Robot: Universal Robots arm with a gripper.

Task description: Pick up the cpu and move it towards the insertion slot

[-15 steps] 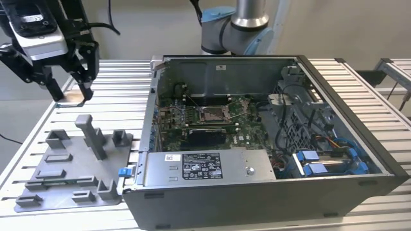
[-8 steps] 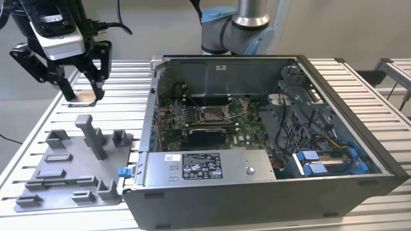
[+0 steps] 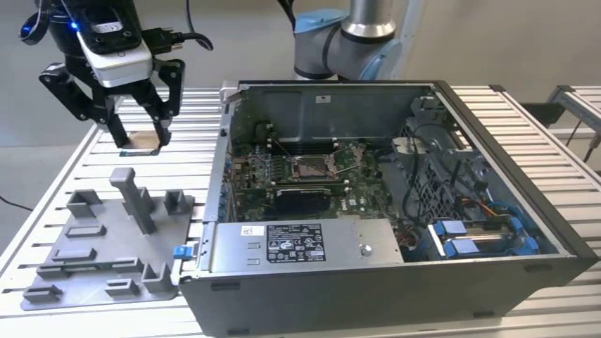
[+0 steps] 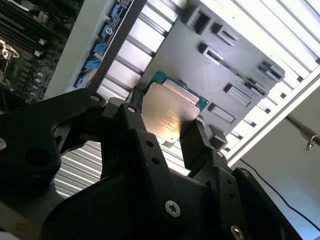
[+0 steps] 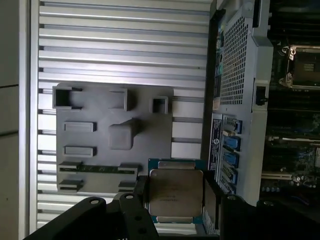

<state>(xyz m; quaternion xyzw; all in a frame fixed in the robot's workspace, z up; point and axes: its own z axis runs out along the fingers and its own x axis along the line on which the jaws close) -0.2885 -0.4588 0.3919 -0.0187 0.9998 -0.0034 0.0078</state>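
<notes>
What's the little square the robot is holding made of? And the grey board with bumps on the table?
The cpu looks metal-topped: a dull silvery cap with a sheen, edged by green board. The grey plate, evenly dull, is probably plastic.

Grey fixture plate (image 3: 98, 243) beside the open computer case (image 3: 376, 296) — both on slatted table (image 3: 535, 134).

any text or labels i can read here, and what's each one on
None reads clearly.
White label on the silver box: print too small.
Small sticker on the same box: blurred.
Top face of the cpu: faint marks, unreadable.
</notes>
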